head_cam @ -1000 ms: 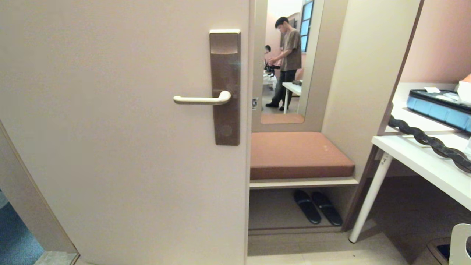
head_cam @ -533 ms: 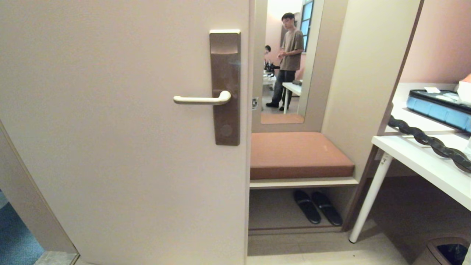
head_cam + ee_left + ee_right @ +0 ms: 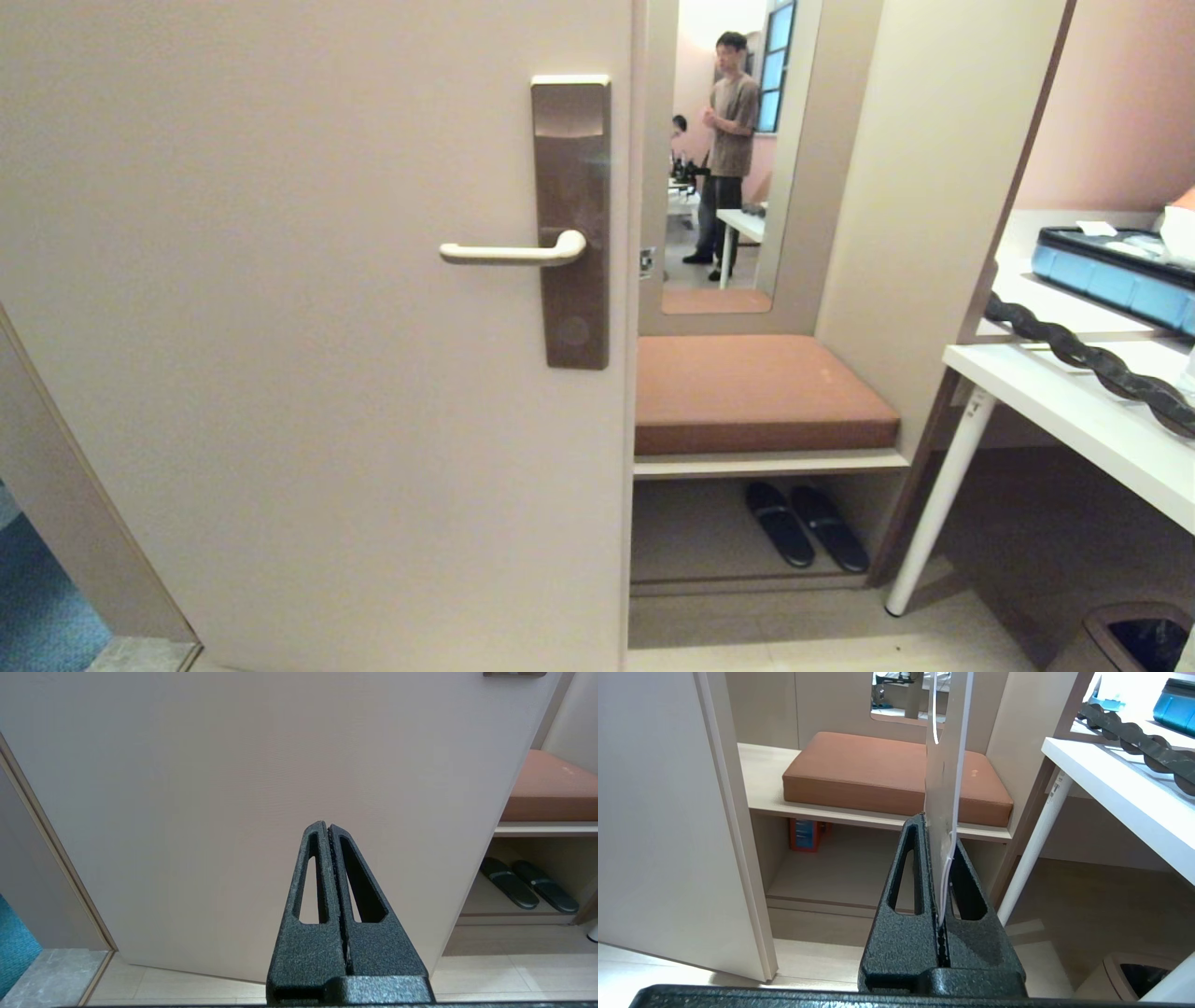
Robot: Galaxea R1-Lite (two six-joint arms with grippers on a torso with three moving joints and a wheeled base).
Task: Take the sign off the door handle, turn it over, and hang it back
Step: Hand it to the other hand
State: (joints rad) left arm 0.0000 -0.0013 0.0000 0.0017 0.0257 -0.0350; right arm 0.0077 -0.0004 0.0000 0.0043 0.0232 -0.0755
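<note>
Low beside the door, my right gripper [image 3: 942, 858] has its jaws clamped on the thin white card sign [image 3: 945, 765] (seen edge-on); my left gripper [image 3: 329, 833] is closed, empty. The slim beige lever door handle [image 3: 512, 251] hangs bare. Next: flip, lift, thread its hole over.

Sign [image 3: 945, 765]: I see it edge-on only, its top cut off by the frame; faces and print unreadable. Lock plate [image 3: 514, 674]: only a sliver shows in my left wrist view. Bin [image 3: 1134, 639]: cropped at the corner. Neither arm appears in my head view.
</note>
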